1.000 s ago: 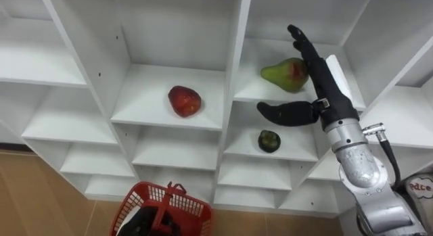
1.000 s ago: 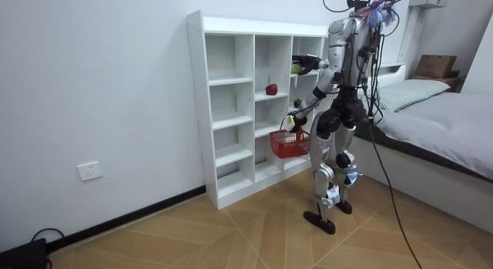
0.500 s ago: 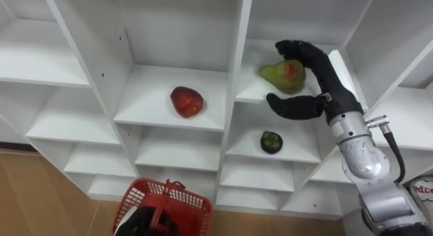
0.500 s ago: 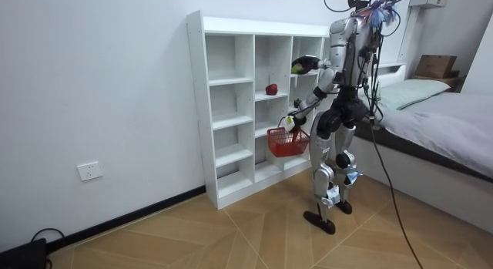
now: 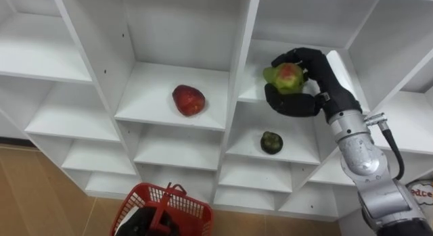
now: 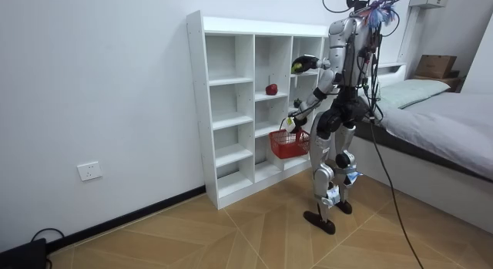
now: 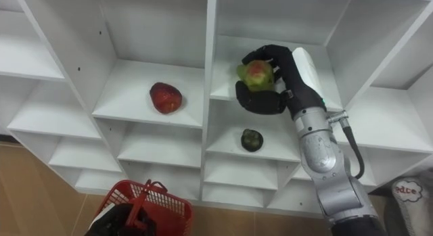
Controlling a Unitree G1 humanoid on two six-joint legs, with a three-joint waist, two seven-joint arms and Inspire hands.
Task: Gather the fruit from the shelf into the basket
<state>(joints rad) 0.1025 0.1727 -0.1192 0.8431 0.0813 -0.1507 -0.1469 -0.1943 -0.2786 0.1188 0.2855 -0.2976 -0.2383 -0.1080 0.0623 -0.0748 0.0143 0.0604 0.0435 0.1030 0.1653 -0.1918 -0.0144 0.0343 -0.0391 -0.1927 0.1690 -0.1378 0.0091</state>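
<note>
Basket (image 5: 177, 207) noted nearest: red, open-sided, hung low in front of the closet (image 5: 243, 60), under the middle column. Left hand (image 5: 142, 224) is seen as a dark shape at the basket; how the handle is held cannot be told.

Right hand (image 5: 301, 94) is raised into the upper compartment just right of the middle divider. Its fingers (image 5: 306, 57) are curled over the top of the pear (image 5: 287, 75) and the thumb is pressed in from below, so the pear is clamped. The pear is held at the front edge of its shelf; whether it is lifted or resting there cannot be told.

Further in, two fruits are left untouched: a dark green fruit (image 5: 271, 142) one compartment below the pear, and a red apple (image 5: 187, 99) in the compartment left of the divider. In the room view the robot is seen standing upright, close up to the closet's right end.

Step judged: pick of the pear, grasp made, withdrawal not yet done. Roughly a third of the job at best, since nothing can be confirmed inside the basket.

Next move, as judged: the pear to be drawn straight out past the shelf lip, clear of the divider, then brought down and to the left over the basket before the clamp is released. A low release is called for so the pear is not bounced out.
</note>
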